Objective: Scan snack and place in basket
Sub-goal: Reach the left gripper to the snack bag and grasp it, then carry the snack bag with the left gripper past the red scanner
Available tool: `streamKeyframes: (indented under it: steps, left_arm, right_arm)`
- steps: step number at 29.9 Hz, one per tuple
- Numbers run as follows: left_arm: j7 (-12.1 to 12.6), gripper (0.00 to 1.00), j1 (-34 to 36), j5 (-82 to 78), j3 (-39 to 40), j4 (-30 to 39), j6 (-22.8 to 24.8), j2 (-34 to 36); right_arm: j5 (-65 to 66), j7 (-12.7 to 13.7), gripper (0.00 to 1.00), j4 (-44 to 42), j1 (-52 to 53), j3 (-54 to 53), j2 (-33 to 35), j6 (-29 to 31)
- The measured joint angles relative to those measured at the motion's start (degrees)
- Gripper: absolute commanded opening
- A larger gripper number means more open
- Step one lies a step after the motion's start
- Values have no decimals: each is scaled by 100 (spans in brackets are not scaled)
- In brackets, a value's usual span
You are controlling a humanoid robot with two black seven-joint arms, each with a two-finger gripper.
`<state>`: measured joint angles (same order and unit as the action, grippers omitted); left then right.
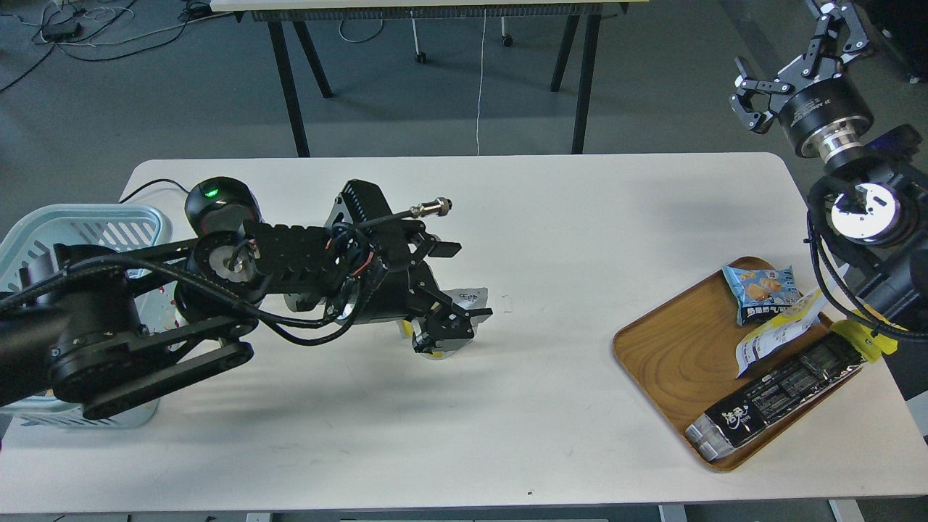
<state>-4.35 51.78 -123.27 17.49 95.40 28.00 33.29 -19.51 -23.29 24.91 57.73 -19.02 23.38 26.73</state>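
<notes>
Though mostly hidden, the snack [464, 299] sits clamped in the left hand [453, 322].

Light-blue slotted basket [43, 226], brown wood-grain tray [674, 355], white table [565, 239].

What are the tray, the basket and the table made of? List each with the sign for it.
Tray: looks like wood or a wood-look finish, brown, with curved grain lines and a smooth, slightly satin surface.
Basket: apparently moulded plastic, light blue, with slotted sides and a rounded rim.
Table: smooth matt white top, possibly laminate; what lies under the surface cannot be told.
</notes>
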Motion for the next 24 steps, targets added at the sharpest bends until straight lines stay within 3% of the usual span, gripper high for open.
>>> streamKeyframes:
  steps: [5,11,17,24]
  left_arm:
    - [-124,56,4,-168,-114,-515,0,-74]
    - [-359,16,1,-173,-202,-595,0,-39]
    - [-769,4,21,-174,-212,-601,0,-25]
    - [-791,0,47,-174,-192,-585,0,51]
  right_arm:
    - [0,0,99,-19,6,3,0,-2]
    - [0,-13,99,-50,10,3,9,-10]
    - [0,-33,99,-56,10,-4,9,-18]
    - [0,-36,99,-50,21,-4,4,-27]
